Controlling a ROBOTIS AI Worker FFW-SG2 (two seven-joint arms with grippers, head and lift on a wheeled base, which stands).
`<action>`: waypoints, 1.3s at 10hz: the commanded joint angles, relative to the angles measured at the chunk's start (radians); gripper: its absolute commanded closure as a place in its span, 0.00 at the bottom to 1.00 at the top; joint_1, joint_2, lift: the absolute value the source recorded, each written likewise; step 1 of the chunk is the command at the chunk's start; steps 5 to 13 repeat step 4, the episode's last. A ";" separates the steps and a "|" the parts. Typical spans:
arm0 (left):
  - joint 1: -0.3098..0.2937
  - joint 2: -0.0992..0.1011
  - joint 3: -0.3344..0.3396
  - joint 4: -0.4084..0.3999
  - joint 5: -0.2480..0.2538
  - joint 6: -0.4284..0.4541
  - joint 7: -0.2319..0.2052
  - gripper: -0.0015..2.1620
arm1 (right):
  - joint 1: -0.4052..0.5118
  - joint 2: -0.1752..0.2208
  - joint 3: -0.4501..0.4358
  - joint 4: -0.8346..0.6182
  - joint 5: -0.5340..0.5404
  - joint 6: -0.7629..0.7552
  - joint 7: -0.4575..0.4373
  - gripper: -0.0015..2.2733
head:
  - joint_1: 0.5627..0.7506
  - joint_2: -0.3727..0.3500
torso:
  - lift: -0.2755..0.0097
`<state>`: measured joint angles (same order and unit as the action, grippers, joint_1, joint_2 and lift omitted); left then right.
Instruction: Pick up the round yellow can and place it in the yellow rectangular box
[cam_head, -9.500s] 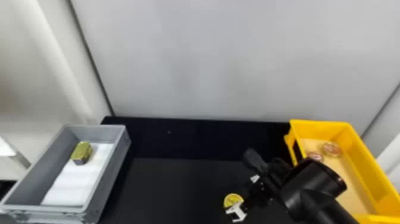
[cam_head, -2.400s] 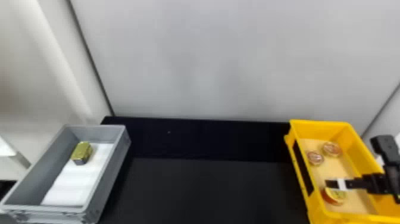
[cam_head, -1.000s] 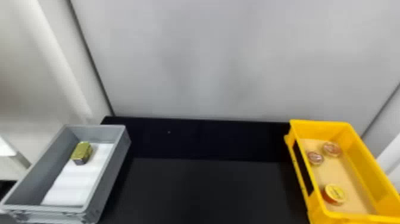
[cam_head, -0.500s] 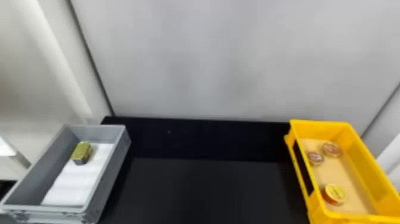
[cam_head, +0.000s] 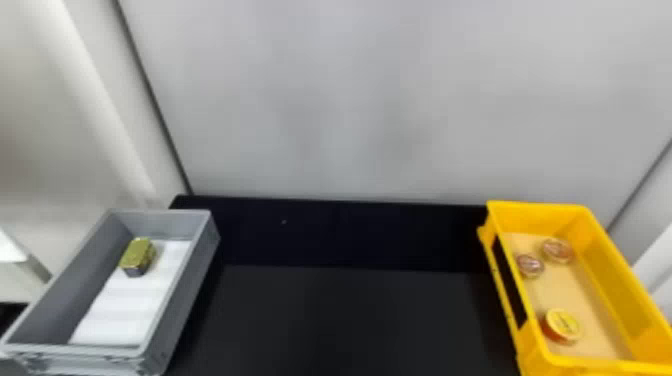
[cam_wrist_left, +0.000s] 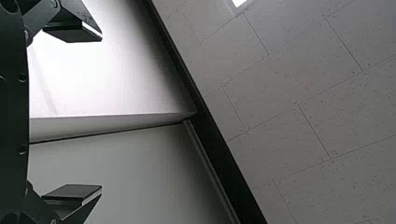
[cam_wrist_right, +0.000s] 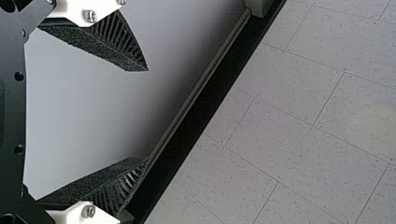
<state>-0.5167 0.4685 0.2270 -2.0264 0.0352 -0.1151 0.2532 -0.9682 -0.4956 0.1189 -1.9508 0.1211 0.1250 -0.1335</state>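
The can (cam_head: 562, 326) sits in the box (cam_head: 600, 367), toward its seven o'clock. Left jaws and right jaws both stand parted, holding nothing. The can is probably stiff, fairly light and slick-sided; any grip should pinch its round side at twelve and six, avoiding the wall (cam_head: 531, 345) at nine.

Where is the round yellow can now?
In the head view, the can is inside the yellow box on the right, at its near end.

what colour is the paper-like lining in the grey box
White; the lining shows best in the head view.
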 joint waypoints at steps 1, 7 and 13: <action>0.000 0.001 -0.003 0.000 0.000 0.002 0.000 0.06 | 0.000 -0.001 0.004 0.001 0.000 0.001 0.000 0.05 | 0.53 0.59 | 0.93; 0.001 0.004 -0.008 0.000 0.000 0.005 0.000 0.06 | -0.001 -0.003 0.007 0.001 0.000 0.002 0.002 0.05 | 0.53 0.59 | 0.93; 0.001 0.004 -0.008 0.000 0.000 0.005 0.000 0.06 | -0.001 -0.003 0.007 0.001 0.000 0.002 0.002 0.05 | 0.53 0.59 | 0.93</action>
